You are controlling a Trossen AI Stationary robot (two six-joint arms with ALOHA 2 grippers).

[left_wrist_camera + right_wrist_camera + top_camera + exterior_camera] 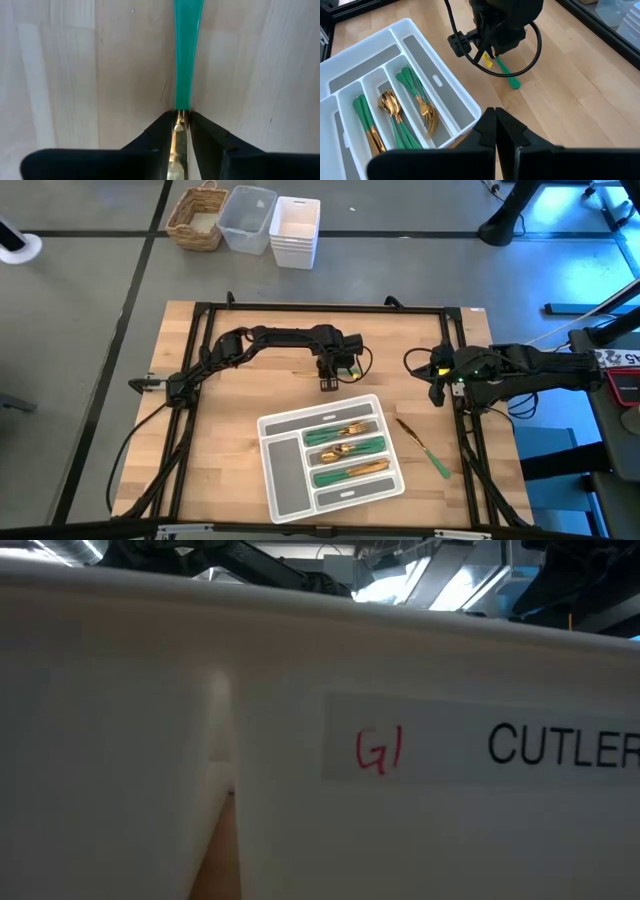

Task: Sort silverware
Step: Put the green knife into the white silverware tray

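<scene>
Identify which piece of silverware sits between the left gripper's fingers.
The green-handled piece beyond the tray, at the left gripper; another lies loose right of the tray, the rest inside.

Pale wood table (230,430), smooth matt planks. Matt plastic tray (445,95). Silverware (395,117): shiny gold metal heads, glossy green plastic-looking handles. Woven wicker basket (197,218). Translucent plastic bin (246,218). Matt black fingers (210,145).

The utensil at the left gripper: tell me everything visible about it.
The utensil has a slim green handle and a shiny gold metal end. That gold end sits between the left gripper fingers, hiding its type. The handle lies flat on the wooden table, just behind the grey tray.
</scene>
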